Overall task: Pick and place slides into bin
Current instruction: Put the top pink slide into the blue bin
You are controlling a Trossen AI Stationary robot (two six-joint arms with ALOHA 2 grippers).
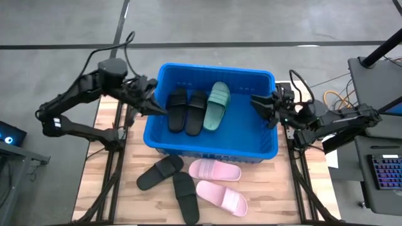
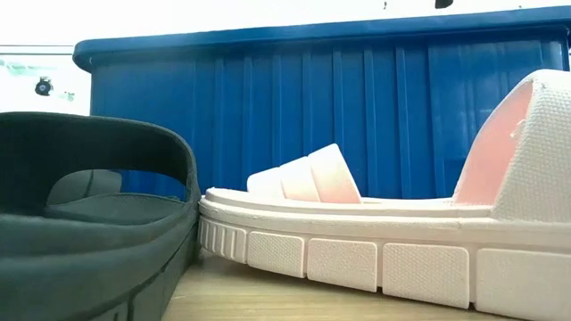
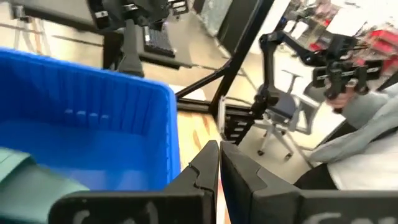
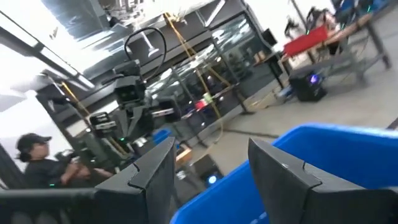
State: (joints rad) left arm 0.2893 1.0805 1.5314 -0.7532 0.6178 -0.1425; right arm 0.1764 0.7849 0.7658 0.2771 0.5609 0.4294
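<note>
The blue bin (image 1: 213, 68) stands mid-table and holds two black slides (image 1: 186, 110) and one light green slide (image 1: 218, 105), lying flat on its floor. Two more black slides (image 1: 161, 172) and two pale pink slides (image 1: 215, 169) lie on the wooden table in front of the bin. In the low view the pink slides (image 2: 357, 223) and a black one (image 2: 89, 223) lie against the bin's near wall (image 2: 357, 98). A second green slide is not in view. My left gripper (image 1: 162, 110) is shut and empty over the bin's left rim (image 3: 219, 149). My right gripper (image 1: 256, 103) is open and empty above the bin's right side (image 4: 211, 155).
The bin takes up most of the table's width, and the bare wood (image 1: 107, 182) shows at the near left. A desk with a keyboard (image 1: 383, 172) stands to the right of the table. People show in the room beyond in the wrist views (image 4: 31, 158) (image 3: 367, 124).
</note>
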